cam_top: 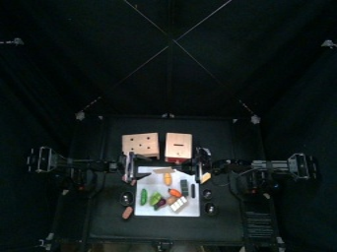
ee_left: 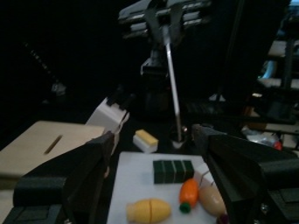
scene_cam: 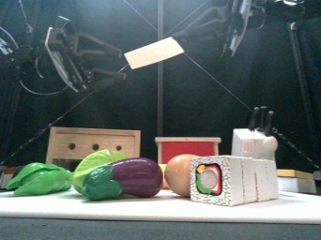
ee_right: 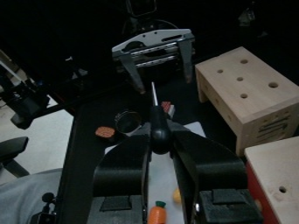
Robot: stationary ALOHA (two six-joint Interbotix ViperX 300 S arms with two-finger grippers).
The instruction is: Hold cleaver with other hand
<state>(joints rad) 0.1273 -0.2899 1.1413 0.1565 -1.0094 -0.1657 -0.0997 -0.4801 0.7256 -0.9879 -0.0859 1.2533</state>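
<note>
Handover looks not yet done from your side: cleaver (scene_cam: 153,52) is up in the air over the middle of the table, between the two arms, well clear of the toy food on the white board (cam_top: 188,209)

Right pincer (ee_right: 159,133) is clamped on the dark handle end, with the pale blade sticking out toward the left arm

Left pincer (ee_left: 155,138) is spread wide, nothing in it and not touching the blade

What's left, as I judge it: keep the right grip steady and bring the left arm to the blade and close its pincer on it. Nothing else obvious to do

View differences you should know:
- front view is the clearest one showing the blade's flat face, tilted, with the handle end higher toward the right arm. You can't read the grip itself there
- right wrist view shows the grip: both jaws on the handle, blade edge-on as a thin line, left jaws spread just beyond its tip
- left wrist view shows the blade only as a thin line hanging from the right pincer, with a clear gap to both left jaws
- top view: cleaver small but visible as a pale blade between the pincers, just above the top edge of the white board, good mainly for arm and board layout
</note>
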